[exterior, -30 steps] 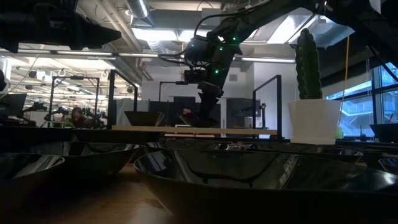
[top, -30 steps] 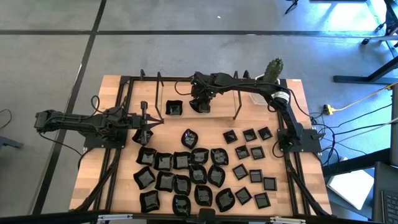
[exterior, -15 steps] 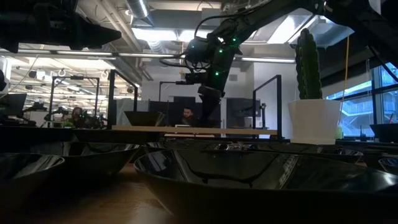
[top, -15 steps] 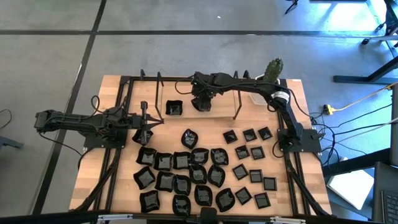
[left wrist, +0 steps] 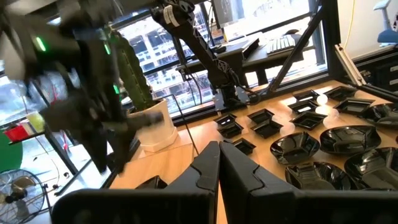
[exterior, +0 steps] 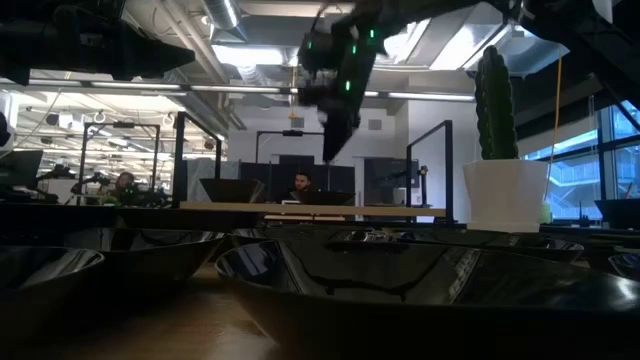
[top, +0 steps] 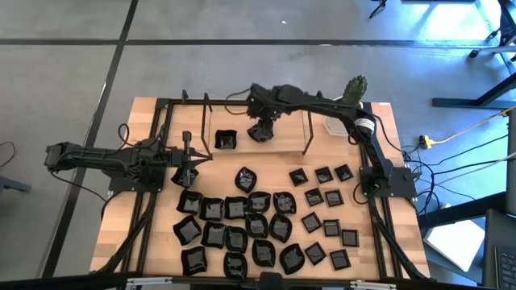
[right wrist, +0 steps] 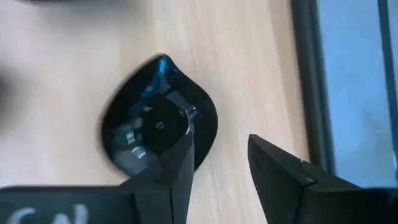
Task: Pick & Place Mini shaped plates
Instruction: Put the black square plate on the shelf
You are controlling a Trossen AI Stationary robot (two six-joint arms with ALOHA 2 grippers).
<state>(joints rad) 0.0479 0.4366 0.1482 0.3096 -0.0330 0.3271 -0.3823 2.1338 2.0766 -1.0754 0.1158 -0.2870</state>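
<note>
Several mini shaped plates, glossy black, lie on the wooden table (top: pixel 161 242): a cluster of wavy and leaf-like ones (top: pixel 242 225) and small squares (top: pixel 322 201). One leaf-like plate (right wrist: pixel 155 130) lies flat on the wood at the far middle (top: pixel 258 134), next to a squarish plate (top: pixel 226 139). My right gripper (right wrist: pixel 221 146) hangs open above the leaf-like plate, clear of it, its fingers pointing steeply down (top: pixel 260 121). My left gripper (left wrist: pixel 219 162) waits shut at the table's left (top: pixel 187 157), pointing level.
A white pot with a green cactus (top: pixel 353 93) stands at the far right corner (exterior: pixel 505 190). A black rail frame (top: pixel 306 133) runs along the table's far side and both side edges. Bare wood lies between the frame and the plates.
My right gripper has let go of the leaf-like plate and risen straight up from it. The plate stays flat on the wood at the far middle.
</note>
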